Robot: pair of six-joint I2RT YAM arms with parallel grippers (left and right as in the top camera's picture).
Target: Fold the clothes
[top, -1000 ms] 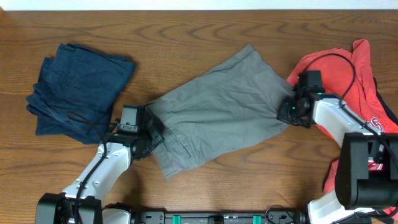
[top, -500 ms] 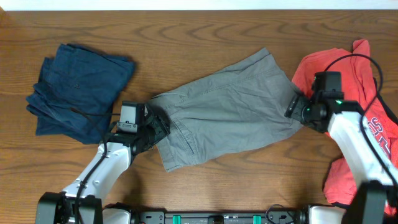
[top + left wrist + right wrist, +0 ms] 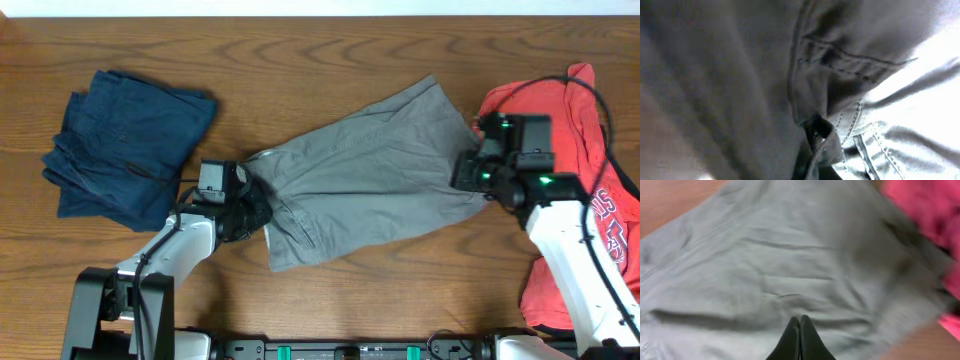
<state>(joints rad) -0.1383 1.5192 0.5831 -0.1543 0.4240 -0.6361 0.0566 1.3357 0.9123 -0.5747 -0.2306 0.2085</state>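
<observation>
Grey shorts (image 3: 360, 180) lie spread slantwise on the wooden table and fill the right wrist view (image 3: 790, 255). My left gripper (image 3: 247, 207) is shut on their waistband end, and the left wrist view shows bunched cloth and seams in its jaws (image 3: 816, 137). My right gripper (image 3: 468, 175) is at the shorts' right hem end. Its fingers (image 3: 800, 322) are pressed together over the cloth, with no fabric showing between them. A red T-shirt (image 3: 590, 130) lies crumpled at the right, under the right arm.
A folded dark blue garment (image 3: 125, 140) lies at the far left of the table. The red T-shirt also shows at the top right of the right wrist view (image 3: 930, 215). Bare wood (image 3: 300, 50) runs along the back.
The shorts were dragged right and pulled flatter. My right arm rose and swung, its gripper shifting slightly up. My left gripper followed the waistband to the right.
</observation>
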